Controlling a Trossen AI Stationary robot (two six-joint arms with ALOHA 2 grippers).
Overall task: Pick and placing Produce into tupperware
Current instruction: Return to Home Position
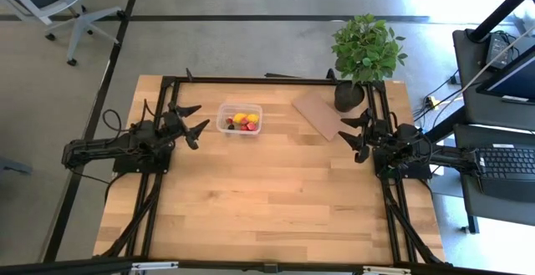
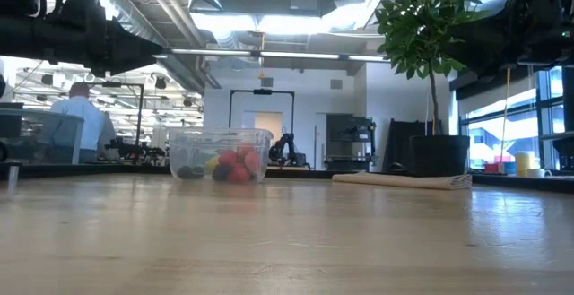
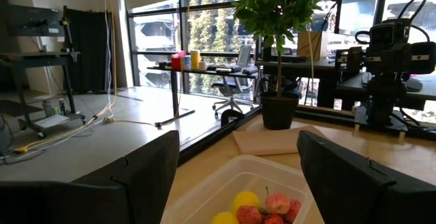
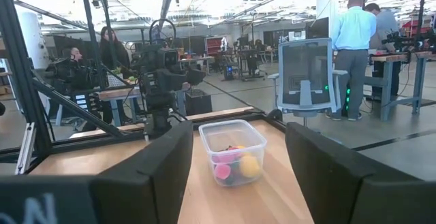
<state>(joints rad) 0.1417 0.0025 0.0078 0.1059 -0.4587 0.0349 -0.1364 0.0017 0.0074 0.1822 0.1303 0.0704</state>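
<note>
The clear tupperware [image 1: 240,119] stands on the table's far half, left of centre, and holds the produce [image 1: 242,123]: red, yellow and dark little pieces, also seen in the low view [image 2: 224,166]. My left gripper [image 1: 194,121] hovers open just left of the container, above the table, with the tupperware [image 3: 238,190] ahead between its fingers. My right gripper [image 1: 358,133] hovers open at the table's right side, facing the tupperware [image 4: 233,149] from farther off. Neither touches anything.
A flat brown board [image 1: 321,112] lies right of the tupperware at the far side. A potted plant [image 1: 364,53] stands at the far right corner. Black frame rails [image 1: 267,80] run along the far, left and right edges. People stand in the room beyond.
</note>
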